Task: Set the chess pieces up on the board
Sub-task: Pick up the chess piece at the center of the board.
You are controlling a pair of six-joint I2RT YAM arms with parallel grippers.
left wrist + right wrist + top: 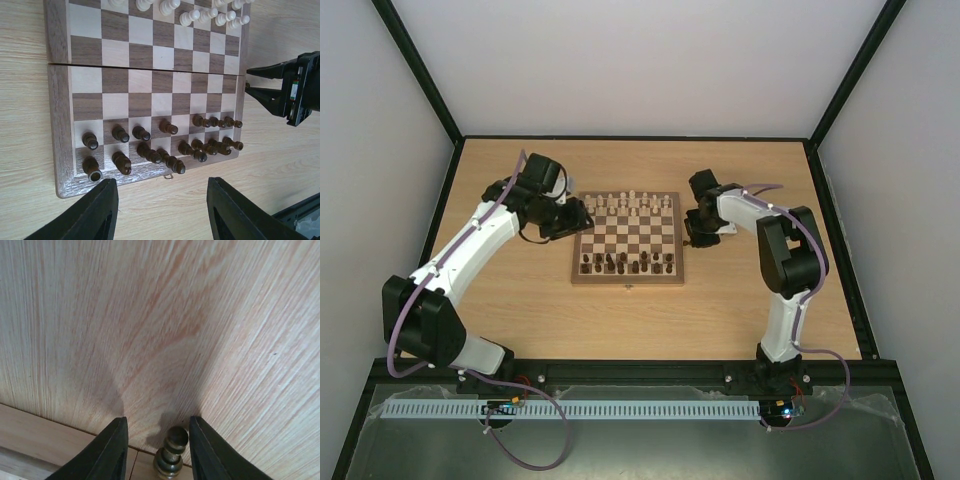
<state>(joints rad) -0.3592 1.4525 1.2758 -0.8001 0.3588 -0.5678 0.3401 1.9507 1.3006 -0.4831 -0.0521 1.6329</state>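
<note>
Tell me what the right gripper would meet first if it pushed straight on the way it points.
First the small dark brown wooden chess piece standing between the fingers of the right gripper; beyond it only the light wooden tabletop, though depth is hard to judge.

Pale wood-grain table [740, 310], dark frame along its sides, board [610, 280] lying flat near its middle, square to the table's edges
</note>
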